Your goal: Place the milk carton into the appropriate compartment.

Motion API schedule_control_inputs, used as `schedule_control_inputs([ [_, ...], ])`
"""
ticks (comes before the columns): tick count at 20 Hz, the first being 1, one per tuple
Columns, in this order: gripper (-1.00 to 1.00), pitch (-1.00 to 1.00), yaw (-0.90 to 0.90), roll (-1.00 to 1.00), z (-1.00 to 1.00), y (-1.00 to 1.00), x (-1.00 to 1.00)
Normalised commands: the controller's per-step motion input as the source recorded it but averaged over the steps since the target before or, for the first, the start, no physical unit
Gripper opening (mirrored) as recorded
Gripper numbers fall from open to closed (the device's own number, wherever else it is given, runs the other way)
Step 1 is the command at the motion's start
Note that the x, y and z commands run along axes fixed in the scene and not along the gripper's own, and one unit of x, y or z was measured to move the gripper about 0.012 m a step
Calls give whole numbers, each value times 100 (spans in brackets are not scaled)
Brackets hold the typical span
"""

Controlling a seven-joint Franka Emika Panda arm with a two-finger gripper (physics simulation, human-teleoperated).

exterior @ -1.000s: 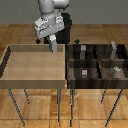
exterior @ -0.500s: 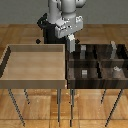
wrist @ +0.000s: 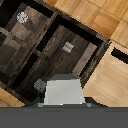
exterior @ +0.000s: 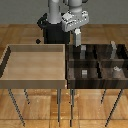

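Since the earlier frames, the gripper (exterior: pixel 79 40) is carried from above the light tan tray (exterior: pixel 35 80) across to the dark divided bin (exterior: pixel 95 82), so that it now hangs over the bin's rear cell nearest the tray. The milk carton (wrist: pixel 63 91) is held between the jaws, closed narrowly on its sides, clear of the bin floor. It is kept high, presumably so the dividers are cleared before lowering. Small grey items lie in other cells (wrist: pixel 67 47). Which cell is the appropriate compartment cannot be told for certain.
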Motion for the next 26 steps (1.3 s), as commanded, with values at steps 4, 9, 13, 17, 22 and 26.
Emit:
schedule_control_inputs([
  [4, -100, 0, 0, 0, 0, 0, -100],
  [9, -100, 0, 0, 0, 0, 67, -20],
  [13, -100, 0, 0, 0, 0, 25, 0],
  [17, -100, 0, 0, 0, 0, 0, 0],
  [22, -100, 0, 0, 0, -60, 0, 0],
  [26, -100, 0, 0, 0, -100, 0, 0],
])
